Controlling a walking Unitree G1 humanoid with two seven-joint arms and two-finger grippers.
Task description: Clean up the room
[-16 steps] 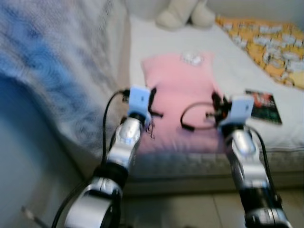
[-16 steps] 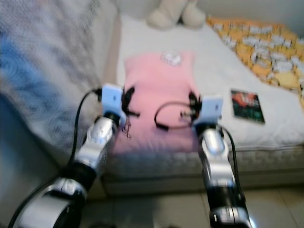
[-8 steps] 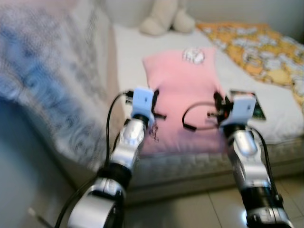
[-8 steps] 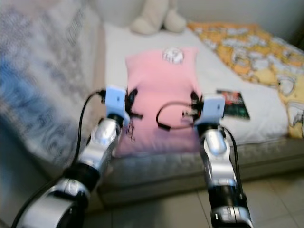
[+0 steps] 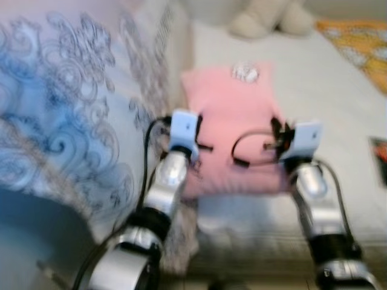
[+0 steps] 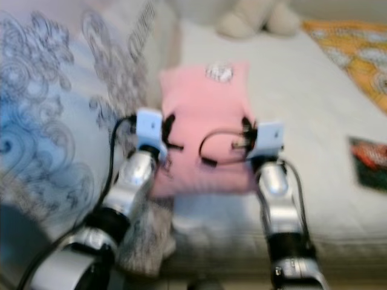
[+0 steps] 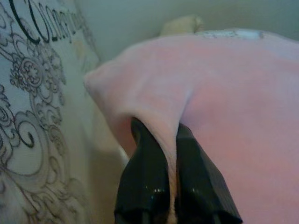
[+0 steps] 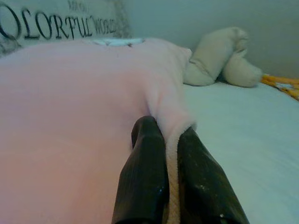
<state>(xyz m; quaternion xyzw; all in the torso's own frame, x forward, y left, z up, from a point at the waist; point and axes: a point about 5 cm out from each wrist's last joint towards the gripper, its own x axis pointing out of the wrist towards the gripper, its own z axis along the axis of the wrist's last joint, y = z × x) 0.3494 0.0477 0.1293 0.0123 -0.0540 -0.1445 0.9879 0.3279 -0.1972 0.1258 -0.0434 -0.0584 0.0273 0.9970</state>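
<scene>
Nearest to you, both silver arms reach forward over the bed's (image 5: 338,199) front edge, each wrist capped by a pale blue camera block. Your left claw (image 7: 171,149) is clamped on the near left edge of the pink pillow (image 5: 233,121), with a fold of soft fleece pinched between its two glossy black fingers (image 7: 145,172). Your right claw (image 8: 169,144) is clamped on the pillow's right edge in the same way, the seam running down between the fingers (image 8: 145,172).

From the head camera, blurred as it is, you get the layout: the pillow is held up over the white sheet, rectangular, with a small white patch near its far end. A black cable loops across it between the two wrists. Left of the pillow rises a pale, blue-tinted cushion (image 5: 72,121) printed with dark swirling scrollwork. At the right edge of the bed lies a dark book (image 6: 370,164).

Up close, the wrist views give you the pillow's plush nap and lettering on the patterned fabric. Farther back sits a cream plush toy (image 8: 219,58), rounded and lumpy, with an orange patterned blanket (image 6: 357,54) beyond on the right.
</scene>
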